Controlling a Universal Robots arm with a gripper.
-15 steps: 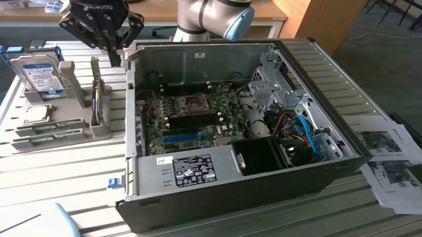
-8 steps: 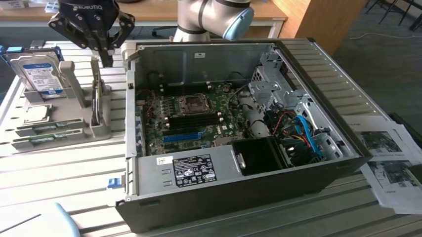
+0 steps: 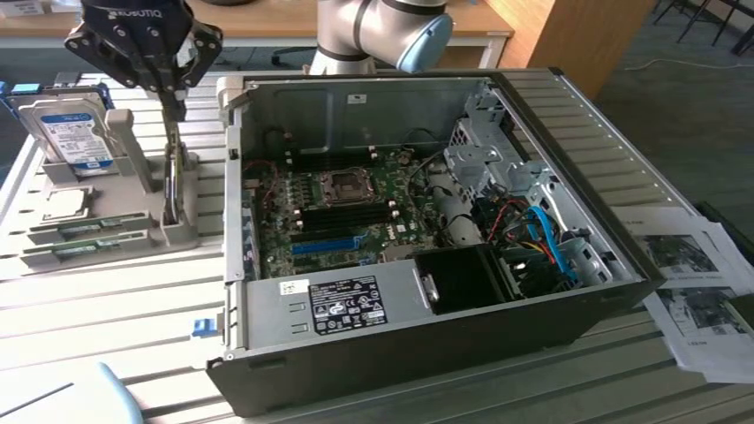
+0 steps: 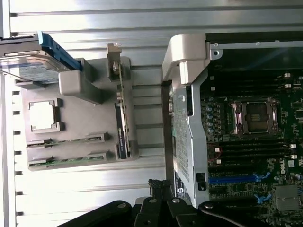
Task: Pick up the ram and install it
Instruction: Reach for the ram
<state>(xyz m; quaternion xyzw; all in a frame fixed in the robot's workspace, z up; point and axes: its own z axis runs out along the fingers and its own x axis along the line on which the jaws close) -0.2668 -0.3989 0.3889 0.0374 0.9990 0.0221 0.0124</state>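
On the gray holder [image 3: 124, 216]: ram [image 3: 73, 231] lying edge-up in a slot, near the processor chip [image 3: 65, 203].
Gripper [image 3: 176, 108]: fingers together, empty, above the holder, apart from ram.
Risk: closed fingers cannot straddle the stick; a descent may strike the upright card [image 3: 175, 185].

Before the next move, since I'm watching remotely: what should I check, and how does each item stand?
1. Ram sticks seated in the grey holder: ok.
2. Gripper open for a pick: not ok, shut.
3. Gripper at the sticks: not ok, apart from them, holding nothing.
4. Computer case open: ok.
5. Memory slots free: ok.
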